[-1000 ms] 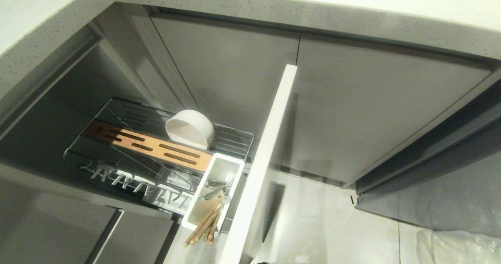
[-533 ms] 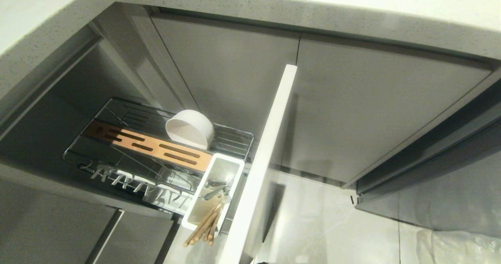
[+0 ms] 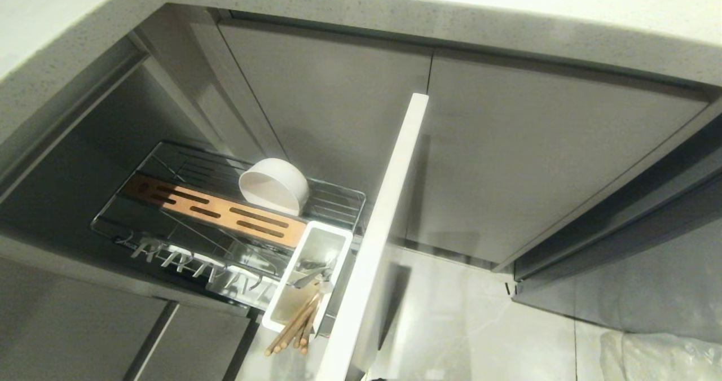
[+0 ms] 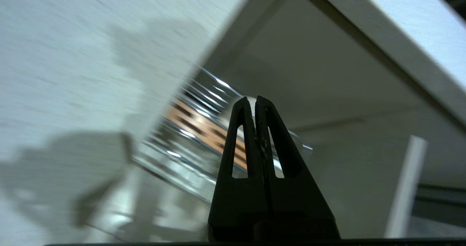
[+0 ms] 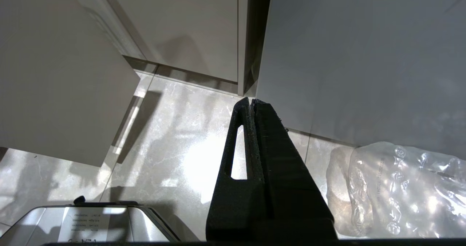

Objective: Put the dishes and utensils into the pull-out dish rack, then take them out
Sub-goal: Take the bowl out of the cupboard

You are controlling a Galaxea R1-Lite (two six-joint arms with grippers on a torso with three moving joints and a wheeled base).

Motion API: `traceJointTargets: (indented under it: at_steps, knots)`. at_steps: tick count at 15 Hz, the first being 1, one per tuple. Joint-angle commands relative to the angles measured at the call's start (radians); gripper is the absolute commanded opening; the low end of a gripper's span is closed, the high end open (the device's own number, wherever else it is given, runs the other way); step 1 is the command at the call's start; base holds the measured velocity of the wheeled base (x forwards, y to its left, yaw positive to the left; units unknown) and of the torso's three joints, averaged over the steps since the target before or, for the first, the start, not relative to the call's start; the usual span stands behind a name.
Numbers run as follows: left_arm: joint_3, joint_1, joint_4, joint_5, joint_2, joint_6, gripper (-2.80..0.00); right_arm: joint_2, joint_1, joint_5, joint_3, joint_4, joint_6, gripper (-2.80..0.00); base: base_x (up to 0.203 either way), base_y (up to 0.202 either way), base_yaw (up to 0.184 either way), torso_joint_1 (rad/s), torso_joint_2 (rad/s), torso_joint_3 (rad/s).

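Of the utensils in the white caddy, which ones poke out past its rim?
The chopsticks: their light-wood ends stick out over the near end of the caddy. The silver fork lies inside it.

— What sits in the pull-out dish rack point(image 3: 169, 223)?
— A cream-white bowl point(image 3: 273, 185), tipped on its side on the chrome wires behind the slotted wooden strip point(image 3: 214, 210).
— And the utensils?
— Light-wood chopsticks point(image 3: 293, 325) lean out of the white caddy point(image 3: 307, 276); a silver fork point(image 3: 310, 276) lies inside it.
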Motion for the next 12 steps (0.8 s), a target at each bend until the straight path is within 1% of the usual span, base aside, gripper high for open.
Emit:
traceJointTargets:
  at_steps: [1,2,3,5,6,7,9,12]
  knots:
    - [0.038,-0.108,-0.002,0.005,0.001,-0.156,-2.80,0.000,0.000,0.000,0.000,0.000,0.000,-2.80,0.000,0.000,0.000,0.000,0.00,0.000]
    - [0.068,-0.142,-0.003,0.017,0.013,-0.263,-2.80,0.000,0.000,0.000,0.000,0.000,0.000,-2.80,0.000,0.000,0.000,0.000,0.00,0.000]
    - [0.099,-0.172,0.006,0.034,0.029,-0.325,-2.80,0.000,0.000,0.000,0.000,0.000,0.000,-2.80,0.000,0.000,0.000,0.000,0.00,0.000]
    - [0.137,-0.202,0.066,0.086,0.053,-0.371,-2.80,0.000,0.000,0.000,0.000,0.000,0.000,-2.80,0.000,0.000,0.000,0.000,0.00,0.000]
    - [0.160,-0.225,0.068,0.098,0.064,-0.405,-2.80,0.000,0.000,0.000,0.000,0.000,0.000,-2.80,0.000,0.000,0.000,0.000,0.00,0.000]
    - [0.182,-0.255,0.068,0.106,0.068,-0.422,-2.80,0.000,0.000,0.000,0.000,0.000,0.000,-2.80,0.000,0.000,0.000,0.000,0.00,0.000]
    - [0.224,-0.320,0.059,0.122,0.082,-0.455,-2.80,0.000,0.000,0.000,0.000,0.000,0.000,-2.80,0.000,0.000,0.000,0.000,0.00,0.000]
    - [0.279,-0.354,-0.009,0.163,0.107,-0.468,-2.80,0.000,0.000,0.000,0.000,0.000,0.000,-2.80,0.000,0.000,0.000,0.000,0.00,0.000]
